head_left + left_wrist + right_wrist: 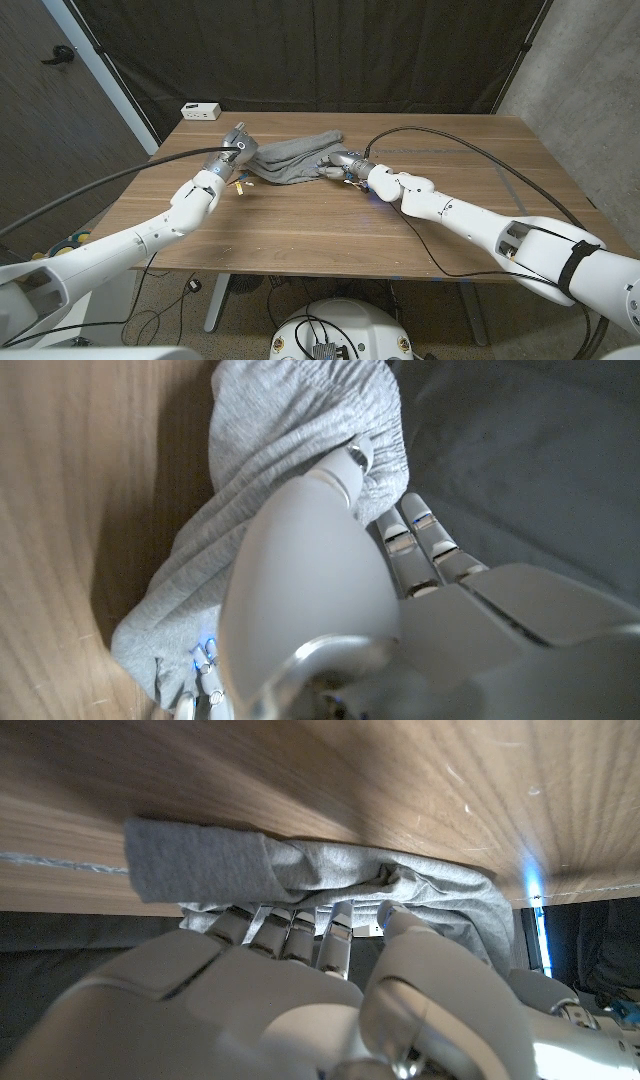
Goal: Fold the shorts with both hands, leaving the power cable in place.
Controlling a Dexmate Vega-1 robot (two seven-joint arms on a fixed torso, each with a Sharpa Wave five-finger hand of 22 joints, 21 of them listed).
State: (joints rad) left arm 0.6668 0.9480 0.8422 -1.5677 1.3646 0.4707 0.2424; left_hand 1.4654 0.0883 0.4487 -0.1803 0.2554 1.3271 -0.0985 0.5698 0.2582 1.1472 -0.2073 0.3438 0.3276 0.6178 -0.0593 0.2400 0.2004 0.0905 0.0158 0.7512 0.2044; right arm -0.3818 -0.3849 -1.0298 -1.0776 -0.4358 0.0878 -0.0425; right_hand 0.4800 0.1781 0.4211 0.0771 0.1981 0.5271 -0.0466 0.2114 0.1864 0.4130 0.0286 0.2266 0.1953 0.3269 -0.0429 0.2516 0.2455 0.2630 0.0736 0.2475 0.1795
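- Grey shorts [295,158] lie bunched on the wooden bench [330,225], at its far middle, with one end trailing toward the far edge.
- Left hand [236,150] is at the left end of the shorts. In the left wrist view its fingers [415,535] are tucked into the cloth and the thumb lies on top of the fabric, so it grips the shorts [290,470].
- Right hand [342,163] is at the right end of the shorts. In the right wrist view its fingers [290,935] curl into the grey fabric [300,880] along the bench surface, so this hand also grips the cloth, thumb pressed against it.
- The cloth between the two hands is gathered into thick folds, not spread flat.
- A black cable [470,150] runs across the right part of the bench, from near the right hand toward the right edge; whether this is the power cable or the arm's own lead is hard to tell.
- A small white box [201,110] sits at the far left corner, well apart from the shorts.
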